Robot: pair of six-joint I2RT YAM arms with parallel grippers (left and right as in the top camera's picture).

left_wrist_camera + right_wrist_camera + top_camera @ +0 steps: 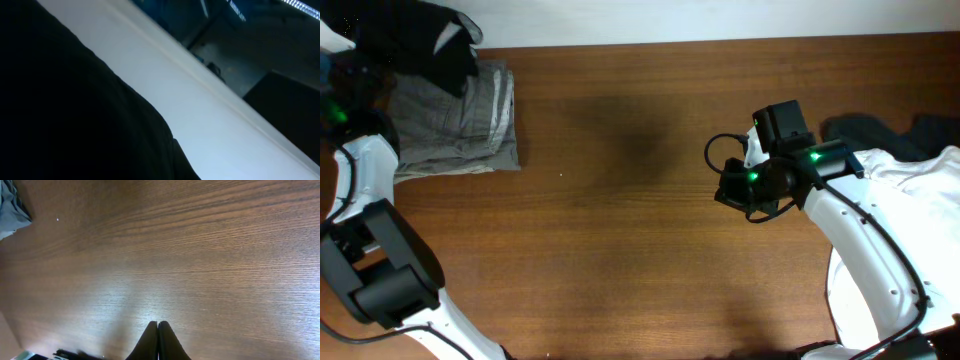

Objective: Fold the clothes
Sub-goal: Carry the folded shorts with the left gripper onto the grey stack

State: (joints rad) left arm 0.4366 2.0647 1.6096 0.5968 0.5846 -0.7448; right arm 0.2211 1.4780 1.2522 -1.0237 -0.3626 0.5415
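far back-left, black shorts (425, 45) tight in the left claw (380, 62)

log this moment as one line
left jaws: shut on black shorts | right jaws: shut, empty, above table | shorts bunched over folded grey garment

Robot lab: wooden table (620, 250), two arms (865, 220).
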